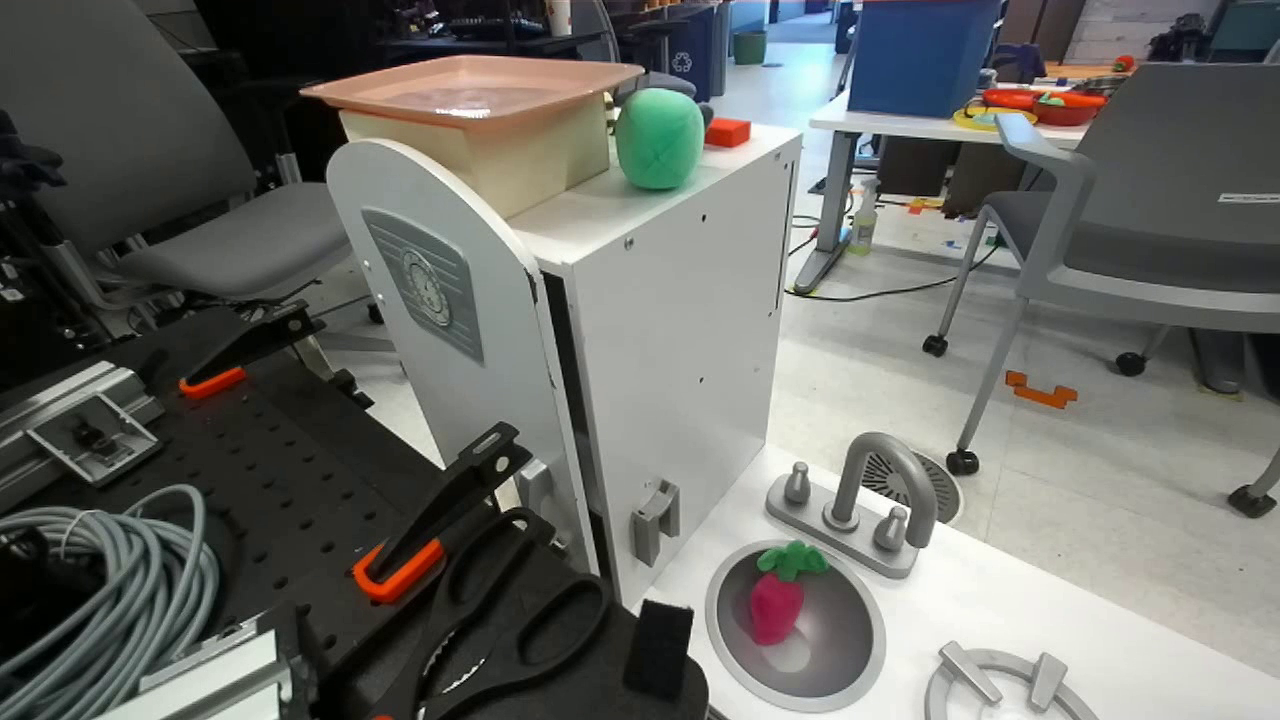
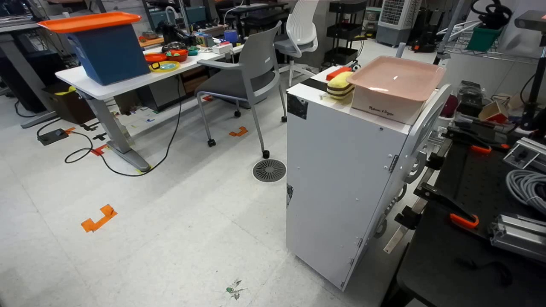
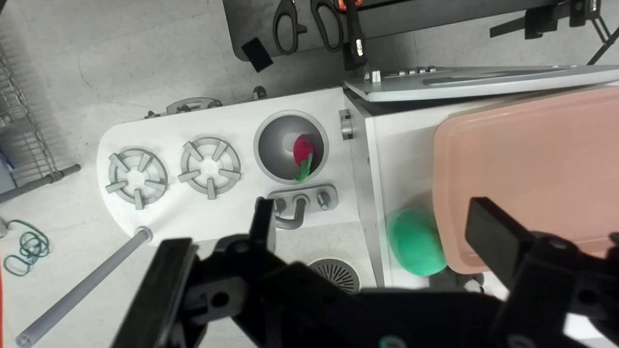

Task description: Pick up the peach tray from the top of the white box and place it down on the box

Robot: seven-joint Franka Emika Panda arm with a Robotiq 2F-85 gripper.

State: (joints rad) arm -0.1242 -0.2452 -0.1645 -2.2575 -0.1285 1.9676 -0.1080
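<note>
Gripper [image 3: 367, 220]: closest thing to the wrist camera, jaws spread nice and wide, with white counter [image 3: 319, 106] and white box [image 3: 404, 159] showing through the gap
Peach tray [image 1: 470, 85]: lying flat on the cream box [image 1: 565, 155], which stands on the white box; rim pokes out past the sides, and one end runs out of the wrist view
Cream box: right under the tray, dark script [image 2: 381, 111] on the side you get in an exterior view
White box: tall and upright, carrying that whole stack, small grey latch [image 1: 655, 522] low on one side
Curved panel [image 1: 500, 400]: at the end of the white box, just beside the cream box, grey emblem [image 1: 435, 285] on it, dark gap behind it
Green round thing [image 1: 660, 140]: up top near the tray, pretty much at its rim in the wrist view, can't tell if they touch
Striped yellow thing [image 2: 340, 85]: just beside the cream box
Toy sink [image 1: 835, 640]: set into the white counter, pink leafy thing [image 1: 776, 608] lying inside, grey faucet [image 1: 850, 485] just beside
Black bench [image 1: 280, 450]: on the panel's side, scissors [image 1: 505, 660], orange-and-black clamps [image 1: 408, 575], coiled grey cable [image 1: 170, 570]
</note>
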